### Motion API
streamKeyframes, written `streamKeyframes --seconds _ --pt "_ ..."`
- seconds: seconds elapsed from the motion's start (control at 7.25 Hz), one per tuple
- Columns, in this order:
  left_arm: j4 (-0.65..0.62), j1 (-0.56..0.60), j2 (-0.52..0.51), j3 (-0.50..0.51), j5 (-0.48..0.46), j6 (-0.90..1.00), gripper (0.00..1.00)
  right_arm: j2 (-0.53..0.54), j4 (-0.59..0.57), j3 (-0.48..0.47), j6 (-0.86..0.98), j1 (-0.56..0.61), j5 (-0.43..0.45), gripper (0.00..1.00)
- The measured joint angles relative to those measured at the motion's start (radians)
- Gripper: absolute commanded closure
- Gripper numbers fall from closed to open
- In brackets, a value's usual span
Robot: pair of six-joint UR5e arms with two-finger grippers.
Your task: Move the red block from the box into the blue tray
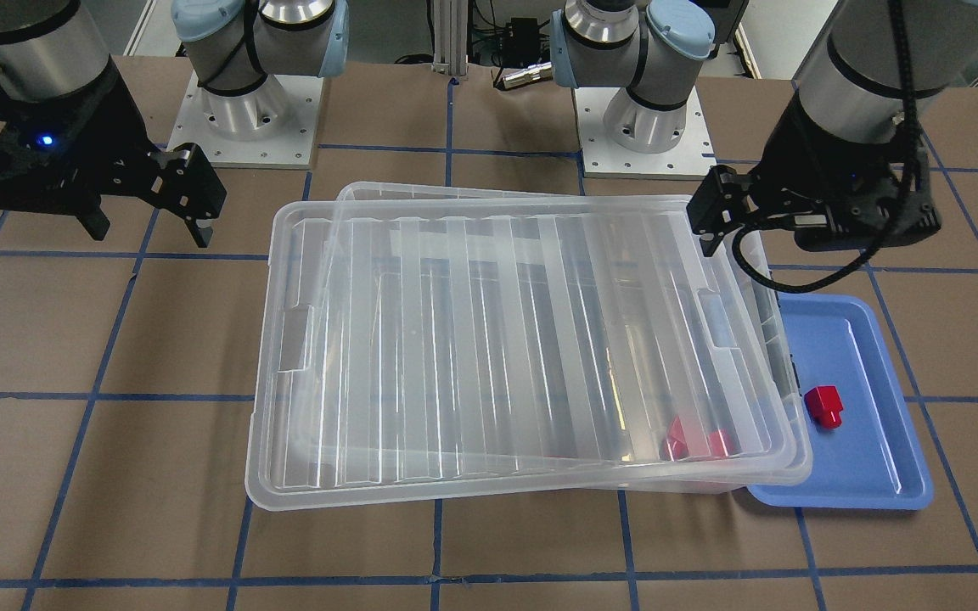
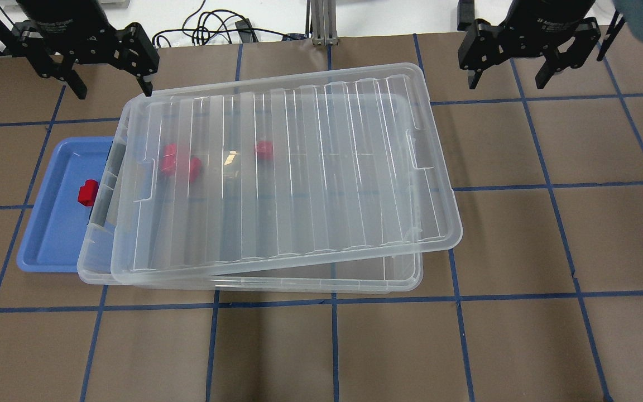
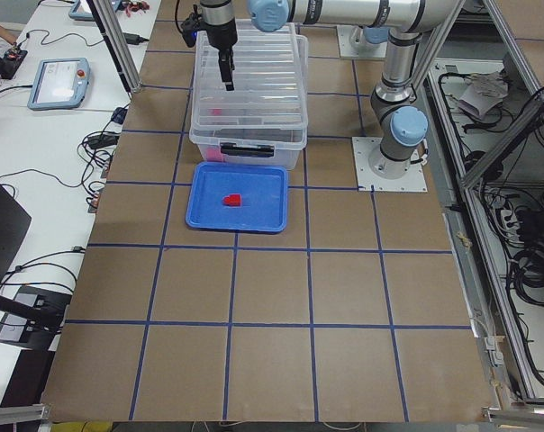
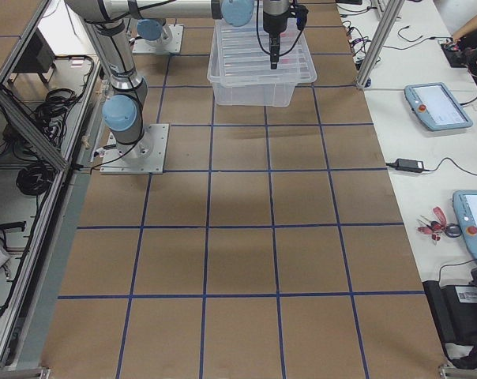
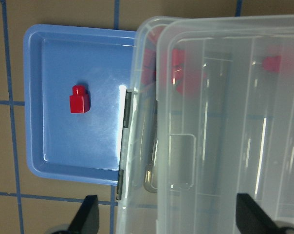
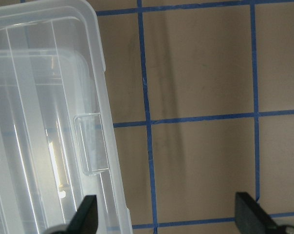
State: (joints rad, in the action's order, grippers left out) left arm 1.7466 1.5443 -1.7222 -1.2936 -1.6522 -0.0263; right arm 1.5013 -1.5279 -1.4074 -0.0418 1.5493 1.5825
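Note:
The red block [image 1: 823, 406] [image 2: 88, 192] [image 5: 80, 100] lies in the blue tray [image 1: 867, 462] [image 2: 48, 223] [image 5: 54, 58], which sits against the box's end on the robot's left. The clear box [image 2: 254, 283] [image 1: 489, 496] has its ribbed lid [image 2: 299, 167] [image 1: 506, 339] lying askew on top. My left gripper [image 2: 112, 86] [image 5: 169, 217] is open and empty, high over the box's far left corner. My right gripper [image 2: 508, 78] [image 1: 148, 227] [image 6: 167, 217] is open and empty, above the bare table beside the box's far right end.
Other red blocks [image 2: 179, 164] [image 2: 264, 149] [image 1: 697, 443] show through the lid inside the box, near its tray-side end. Brown table with blue tape grid [image 2: 550, 251]. The two arm bases [image 1: 243, 110] [image 1: 646, 110] stand behind the box.

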Motion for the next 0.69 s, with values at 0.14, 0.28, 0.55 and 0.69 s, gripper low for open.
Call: streamKeyframes --seconds 0.14,0.28,0.55,0.69 --pt "-0.008 0.024 0.018 -0.027 0.002 -0.013 0.00 0.001 0.033 0.017 0.001 0.000 0.003 0.00" --pt "-0.015 0.034 0.044 -0.063 0.010 -0.013 0.00 0.002 0.045 0.022 0.002 0.000 0.003 0.00" --pt "-0.043 0.031 0.090 -0.126 0.029 -0.003 0.00 0.002 0.050 0.024 0.007 0.000 0.004 0.00" --pt "-0.054 0.023 0.106 -0.144 0.033 0.000 0.00 0.002 0.051 0.024 0.008 0.000 0.004 0.00"
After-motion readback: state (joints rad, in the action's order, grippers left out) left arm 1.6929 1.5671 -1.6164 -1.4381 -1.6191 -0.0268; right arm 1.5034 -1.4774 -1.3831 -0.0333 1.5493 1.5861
